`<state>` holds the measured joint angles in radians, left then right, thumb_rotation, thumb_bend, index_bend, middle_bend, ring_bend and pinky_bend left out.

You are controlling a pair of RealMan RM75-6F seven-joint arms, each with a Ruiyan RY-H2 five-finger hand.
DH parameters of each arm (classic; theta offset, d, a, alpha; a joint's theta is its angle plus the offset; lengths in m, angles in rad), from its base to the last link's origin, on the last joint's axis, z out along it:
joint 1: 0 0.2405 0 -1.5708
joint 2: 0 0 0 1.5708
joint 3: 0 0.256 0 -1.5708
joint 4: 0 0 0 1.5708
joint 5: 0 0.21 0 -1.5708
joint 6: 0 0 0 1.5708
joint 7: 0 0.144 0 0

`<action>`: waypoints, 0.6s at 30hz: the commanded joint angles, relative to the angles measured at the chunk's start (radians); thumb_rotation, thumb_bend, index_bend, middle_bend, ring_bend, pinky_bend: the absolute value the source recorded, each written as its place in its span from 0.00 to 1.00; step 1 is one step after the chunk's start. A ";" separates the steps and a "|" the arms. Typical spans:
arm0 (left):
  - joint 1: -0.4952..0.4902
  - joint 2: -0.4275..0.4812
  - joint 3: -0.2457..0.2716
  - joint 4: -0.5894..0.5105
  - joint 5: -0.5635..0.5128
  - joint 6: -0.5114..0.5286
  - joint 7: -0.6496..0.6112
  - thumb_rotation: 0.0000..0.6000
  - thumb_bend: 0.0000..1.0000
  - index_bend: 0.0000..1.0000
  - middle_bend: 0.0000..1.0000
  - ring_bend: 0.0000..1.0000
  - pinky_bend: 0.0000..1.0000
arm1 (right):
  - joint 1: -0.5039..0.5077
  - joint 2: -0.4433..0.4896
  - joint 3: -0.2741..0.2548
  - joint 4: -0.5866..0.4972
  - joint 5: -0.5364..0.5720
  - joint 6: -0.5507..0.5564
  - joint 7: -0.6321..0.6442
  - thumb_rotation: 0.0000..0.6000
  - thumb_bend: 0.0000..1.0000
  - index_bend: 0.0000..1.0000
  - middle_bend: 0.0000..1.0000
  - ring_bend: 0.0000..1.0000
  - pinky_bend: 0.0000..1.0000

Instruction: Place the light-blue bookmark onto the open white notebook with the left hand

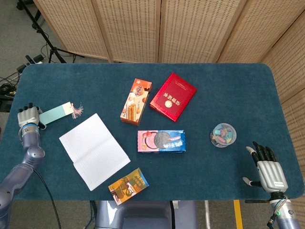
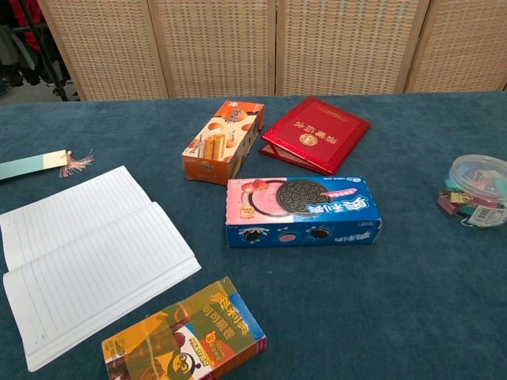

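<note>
The light-blue bookmark (image 1: 56,113) with a pink tassel lies at the table's left side, just beyond the open white notebook (image 1: 94,150). My left hand (image 1: 28,116) is at the bookmark's left end, fingers curled, and grips that end. In the chest view the bookmark (image 2: 32,165) shows at the left edge and the notebook (image 2: 87,253) lies below it; the left hand is out of that frame. My right hand (image 1: 268,171) hovers over the table's front right corner, fingers spread and holding nothing.
An orange snack box (image 1: 136,101), a red booklet (image 1: 172,96) and a blue-pink cookie box (image 1: 161,141) sit mid-table. A small yellow box (image 1: 128,185) lies at the front edge. A clear tub of clips (image 1: 223,134) stands on the right.
</note>
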<state>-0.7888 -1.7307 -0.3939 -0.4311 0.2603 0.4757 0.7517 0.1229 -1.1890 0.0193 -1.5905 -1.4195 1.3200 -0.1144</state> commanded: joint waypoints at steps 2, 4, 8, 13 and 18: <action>-0.002 0.017 -0.007 -0.020 0.013 0.011 -0.017 1.00 0.40 0.35 0.00 0.00 0.00 | 0.000 0.000 0.000 0.000 0.000 0.000 0.000 1.00 0.10 0.10 0.00 0.00 0.00; -0.002 0.032 -0.010 -0.042 0.022 0.023 -0.026 1.00 0.40 0.35 0.00 0.00 0.00 | 0.000 0.000 0.000 -0.001 0.000 0.000 0.000 1.00 0.10 0.10 0.00 0.00 0.00; 0.002 0.068 -0.012 -0.105 0.042 0.058 -0.044 1.00 0.40 0.34 0.00 0.00 0.00 | 0.000 0.001 0.000 -0.002 -0.001 0.000 -0.002 1.00 0.10 0.10 0.00 0.00 0.00; 0.012 0.118 -0.009 -0.217 0.055 0.118 -0.058 1.00 0.40 0.34 0.00 0.00 0.00 | -0.002 0.003 -0.001 -0.004 -0.004 0.005 0.002 1.00 0.10 0.10 0.00 0.00 0.00; 0.027 0.177 -0.001 -0.369 0.062 0.202 -0.063 1.00 0.40 0.34 0.00 0.00 0.00 | -0.003 0.006 0.000 -0.005 -0.005 0.006 0.008 1.00 0.10 0.10 0.00 0.00 0.00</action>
<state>-0.7728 -1.5895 -0.3997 -0.7325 0.3166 0.6310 0.6949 0.1203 -1.1830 0.0194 -1.5956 -1.4244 1.3261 -0.1064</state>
